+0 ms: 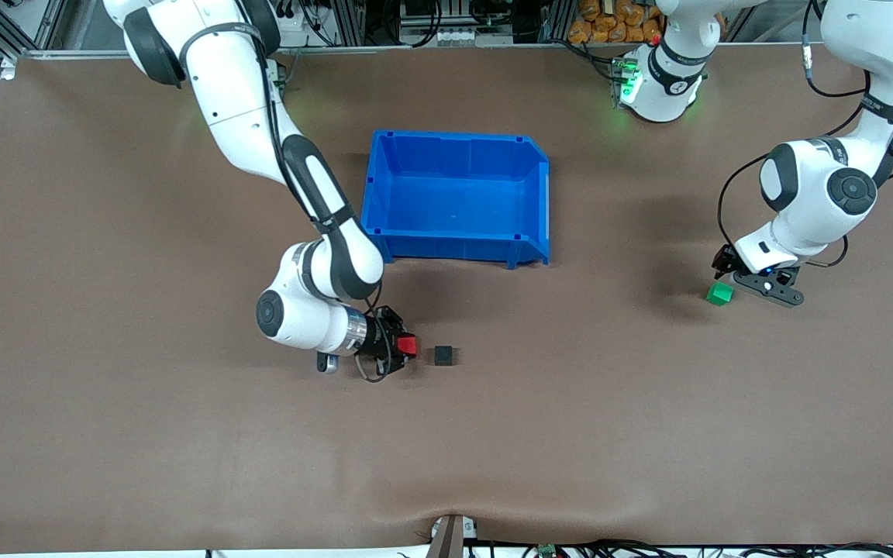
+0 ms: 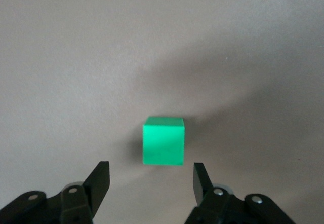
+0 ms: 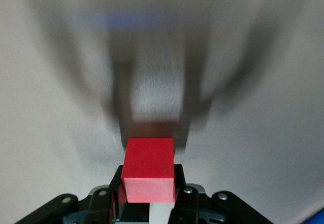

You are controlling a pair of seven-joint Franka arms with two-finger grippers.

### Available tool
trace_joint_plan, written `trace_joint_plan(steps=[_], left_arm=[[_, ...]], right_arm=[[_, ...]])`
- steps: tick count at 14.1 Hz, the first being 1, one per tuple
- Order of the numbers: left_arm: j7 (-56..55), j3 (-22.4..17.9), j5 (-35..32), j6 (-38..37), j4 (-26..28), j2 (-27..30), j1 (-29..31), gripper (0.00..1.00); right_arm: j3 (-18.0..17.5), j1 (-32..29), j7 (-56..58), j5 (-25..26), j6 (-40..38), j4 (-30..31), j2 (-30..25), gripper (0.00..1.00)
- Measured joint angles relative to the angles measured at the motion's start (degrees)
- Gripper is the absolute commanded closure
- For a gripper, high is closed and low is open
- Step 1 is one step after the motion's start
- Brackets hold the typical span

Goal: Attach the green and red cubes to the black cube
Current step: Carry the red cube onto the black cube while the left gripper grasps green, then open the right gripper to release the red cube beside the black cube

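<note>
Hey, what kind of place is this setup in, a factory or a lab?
Most likely a robotics lab: a brown-covered table, aluminium framing and loose cables along its edge, a blue bin, and small test cubes such as the red cube.

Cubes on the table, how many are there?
3. The red cube is held in the right gripper, beside the black cube; the green cube sits by the open left gripper.
</note>
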State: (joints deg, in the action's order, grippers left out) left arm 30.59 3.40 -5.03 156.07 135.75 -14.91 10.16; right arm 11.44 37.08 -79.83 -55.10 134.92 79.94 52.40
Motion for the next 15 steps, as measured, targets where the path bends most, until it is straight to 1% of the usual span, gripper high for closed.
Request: trace_joint_plan(steps=[3,8,9,10,11,13,15], left_arm=[[0.8,0.5,0.0,0.8,-1.9,-1.7,-0.3,0.26],[0.9,0.7,0.0,1.2,-3.9,-4.3,-0.9,0.27],[0.9,0.7,0.0,1.2,-3.9,-4.5,-1.0,0.28],[0.9,0.7,0.0,1.2,-3.9,-4.7,-1.1,0.29],[0.9,0.7,0.0,1.2,-3.9,-4.9,-1.1,0.32],[0.9,0.7,-0.1,1.2,-3.9,-5.2,-1.1,0.39],[0.9,0.7,-0.1,1.2,-3.9,-5.4,-1.1,0.39]], right_arm=[[-0.9,0.7,-2.6,-0.1,4.0,-0.1,0.3,1.00],[-3.0,1.3,-7.6,-0.2,7.5,-1.4,1.0,1.00],[-3.3,1.7,-8.0,-0.2,8.9,-1.5,1.0,0.95],[-3.6,2.0,-8.3,-0.2,9.7,-1.6,1.0,0.46],[-3.8,2.2,-8.4,-0.2,10.0,-1.9,1.1,0.00],[-3.8,2.2,-8.2,0.1,10.0,-2.3,1.1,0.00],[-3.7,2.2,-7.1,0.6,10.0,-2.4,1.1,0.00]])
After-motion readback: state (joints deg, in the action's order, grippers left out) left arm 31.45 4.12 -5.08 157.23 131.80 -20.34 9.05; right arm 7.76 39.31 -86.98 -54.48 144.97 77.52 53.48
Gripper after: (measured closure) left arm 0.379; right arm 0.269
